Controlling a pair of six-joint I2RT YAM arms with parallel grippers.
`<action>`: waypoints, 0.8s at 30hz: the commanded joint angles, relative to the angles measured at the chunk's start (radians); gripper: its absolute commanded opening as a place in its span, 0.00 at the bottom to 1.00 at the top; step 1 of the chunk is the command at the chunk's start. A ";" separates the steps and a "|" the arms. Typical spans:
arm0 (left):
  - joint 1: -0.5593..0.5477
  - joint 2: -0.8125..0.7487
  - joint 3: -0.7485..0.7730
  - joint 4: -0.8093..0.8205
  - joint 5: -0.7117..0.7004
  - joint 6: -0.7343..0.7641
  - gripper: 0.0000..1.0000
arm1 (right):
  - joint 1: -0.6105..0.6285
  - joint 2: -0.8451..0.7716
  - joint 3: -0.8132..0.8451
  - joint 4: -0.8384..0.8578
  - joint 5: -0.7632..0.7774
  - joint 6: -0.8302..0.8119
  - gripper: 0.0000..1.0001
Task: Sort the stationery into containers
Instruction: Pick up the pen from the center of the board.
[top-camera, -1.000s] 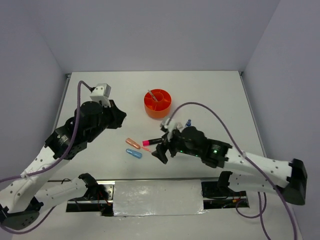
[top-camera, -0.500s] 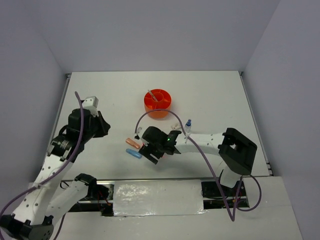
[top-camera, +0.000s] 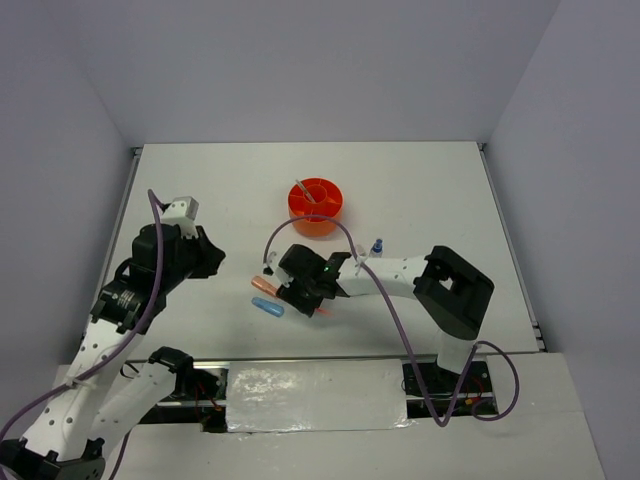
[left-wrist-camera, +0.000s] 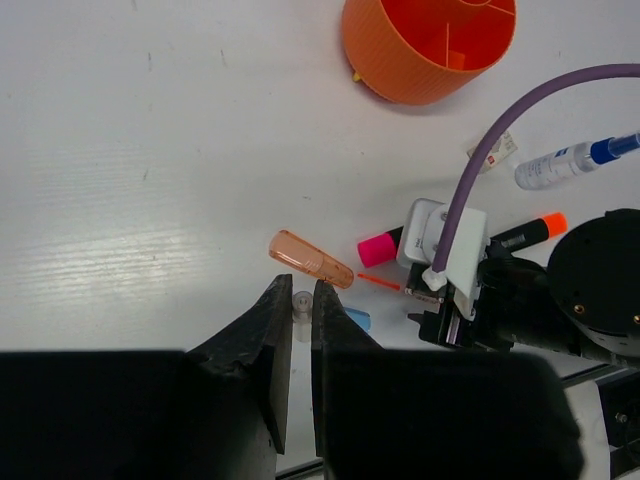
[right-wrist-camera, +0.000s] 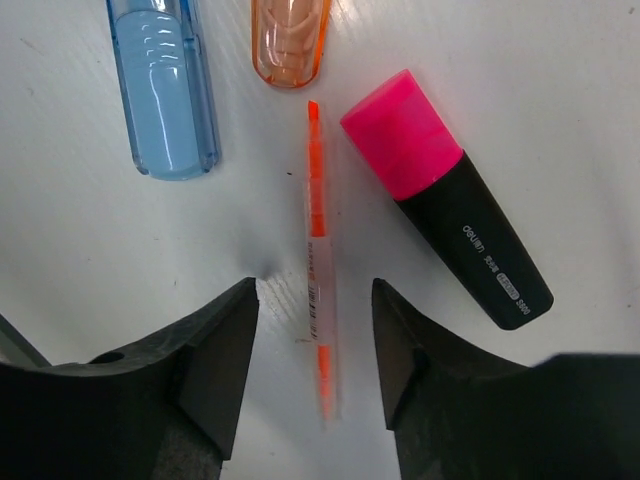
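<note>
The orange tub stands at the back with a grey pen in it. My right gripper is low over the table and open. Its fingers stand either side of a thin orange pen without touching it. Close by lie a blue capsule, an orange capsule and a pink-ended black highlighter. My left gripper hangs left of the capsules, almost shut, with a small clear piece in the narrow gap at its tips. An orange-ended highlighter lies under the right arm.
A blue-capped bottle and a small white piece lie right of the tub. The right arm's purple cable loops above the stationery. The right arm's body stretches across the front right.
The right arm has come down low over the thin orange pen, and its jaws have narrowed. The left arm has drawn back to the left.
</note>
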 joint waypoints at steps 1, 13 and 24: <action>-0.020 -0.020 0.005 0.047 0.017 0.024 0.00 | -0.008 0.014 0.023 0.007 -0.053 -0.016 0.54; -0.037 -0.040 0.008 0.047 0.017 0.022 0.00 | -0.005 0.022 -0.063 0.020 -0.111 0.045 0.20; -0.039 -0.064 0.014 0.063 0.029 0.018 0.00 | 0.032 -0.136 -0.104 0.013 -0.009 0.181 0.00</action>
